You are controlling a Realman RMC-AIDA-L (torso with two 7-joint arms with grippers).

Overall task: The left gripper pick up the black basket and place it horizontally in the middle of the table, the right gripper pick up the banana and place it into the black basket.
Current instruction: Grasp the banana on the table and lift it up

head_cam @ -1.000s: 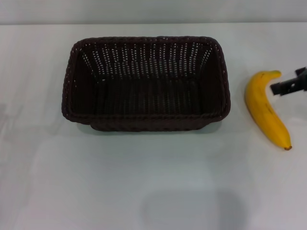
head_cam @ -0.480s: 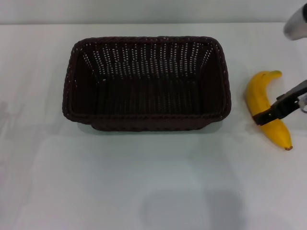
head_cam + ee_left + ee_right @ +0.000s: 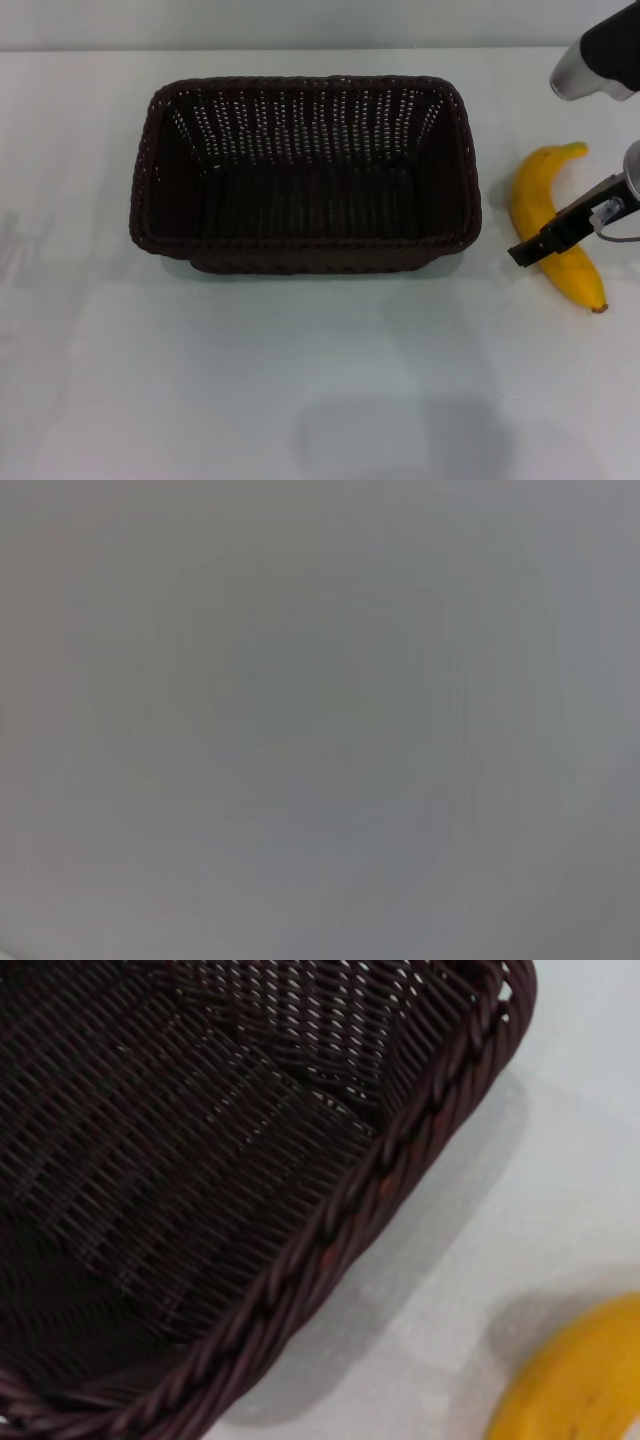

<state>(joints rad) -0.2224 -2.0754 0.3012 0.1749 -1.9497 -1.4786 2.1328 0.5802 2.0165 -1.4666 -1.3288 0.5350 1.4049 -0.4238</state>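
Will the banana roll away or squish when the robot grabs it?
The banana is curved and lies flat on the table, so it will probably pivot rather than roll. Its smooth yellow skin looks ripe, so a hard squeeze from the right gripper might bruise it.

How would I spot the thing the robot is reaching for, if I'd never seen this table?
Find the big dark woven basket on the white table. To its right, apart from it, lies a curved yellow banana with the right hand's black finger across it. It is the only yellow thing there.
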